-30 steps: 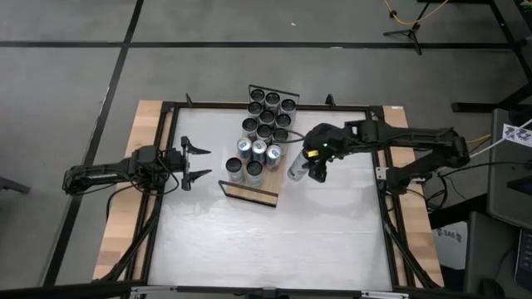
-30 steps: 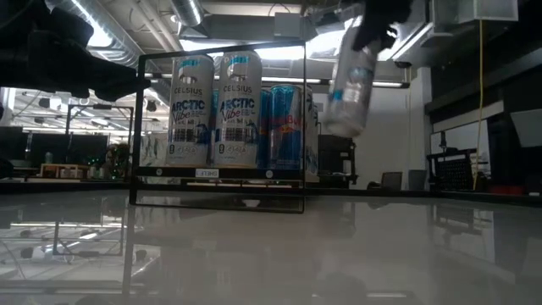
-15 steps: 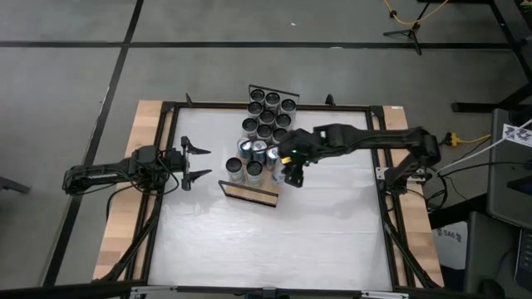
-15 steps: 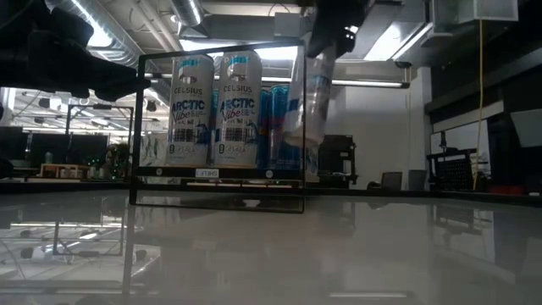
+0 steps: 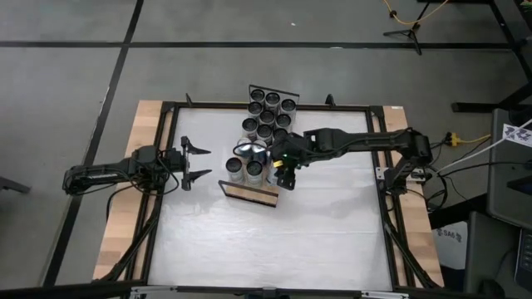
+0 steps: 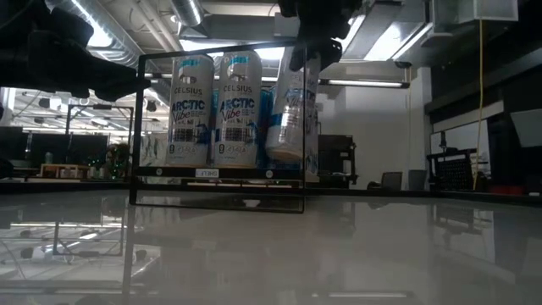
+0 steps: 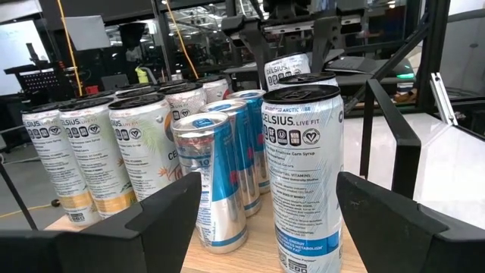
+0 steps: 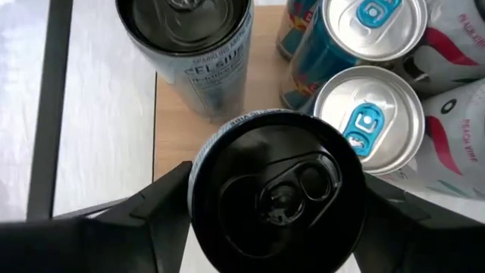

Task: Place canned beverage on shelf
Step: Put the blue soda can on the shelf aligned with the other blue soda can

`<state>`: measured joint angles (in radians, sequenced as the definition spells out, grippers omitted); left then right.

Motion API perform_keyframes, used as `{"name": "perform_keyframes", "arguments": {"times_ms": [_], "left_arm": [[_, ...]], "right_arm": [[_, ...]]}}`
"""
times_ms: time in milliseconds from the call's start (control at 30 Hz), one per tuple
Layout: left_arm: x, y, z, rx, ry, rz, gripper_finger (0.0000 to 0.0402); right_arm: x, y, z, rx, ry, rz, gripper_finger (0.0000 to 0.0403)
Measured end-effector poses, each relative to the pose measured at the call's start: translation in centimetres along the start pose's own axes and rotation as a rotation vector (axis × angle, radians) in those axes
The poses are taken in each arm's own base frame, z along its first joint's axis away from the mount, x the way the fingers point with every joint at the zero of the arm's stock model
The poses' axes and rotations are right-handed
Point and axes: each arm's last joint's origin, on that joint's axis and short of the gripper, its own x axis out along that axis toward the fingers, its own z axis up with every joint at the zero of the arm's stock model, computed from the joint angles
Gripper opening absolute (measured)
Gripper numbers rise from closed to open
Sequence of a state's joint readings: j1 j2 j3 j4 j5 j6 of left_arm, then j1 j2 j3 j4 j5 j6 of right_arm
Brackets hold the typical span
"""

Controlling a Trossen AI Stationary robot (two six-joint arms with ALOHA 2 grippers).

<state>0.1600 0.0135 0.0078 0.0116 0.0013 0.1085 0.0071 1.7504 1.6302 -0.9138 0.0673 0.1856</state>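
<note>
Right hand (image 5: 285, 172) holds can (image 8: 276, 199) over shelf (image 5: 249, 192) (many cans).

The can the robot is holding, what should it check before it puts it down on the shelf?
1. Hold: right gripper shut on the held can: ok.
2. Can upright: it hangs tilted in the low view: not ok.
3. Can over the shelf: at its right edge, near the end rail: cannot tell.
4. Room beside the blue-top cans: very close: cannot tell.
5. Left gripper out of the way, waiting open left of the shelf: ok.
</note>
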Motion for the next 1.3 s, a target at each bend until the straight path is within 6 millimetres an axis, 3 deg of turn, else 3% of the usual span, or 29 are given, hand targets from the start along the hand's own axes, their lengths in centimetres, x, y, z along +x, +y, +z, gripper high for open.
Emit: {"name": "perform_keyframes", "arguments": {"times_ms": [1033, 1300], "left_arm": [[0.0, 0.0, 0.0, 0.0, 0.0, 0.0, 0.0302], [0.0, 0.0, 0.0, 0.0, 0.0, 0.0, 0.0302]], "right_arm": [[0.5, 0.0, -0.2, 0.019, 0.019, 0.005, 0.0273], [1.4, 0.1, -0.1, 0.018, 0.029, 0.003, 0.0273]]}}
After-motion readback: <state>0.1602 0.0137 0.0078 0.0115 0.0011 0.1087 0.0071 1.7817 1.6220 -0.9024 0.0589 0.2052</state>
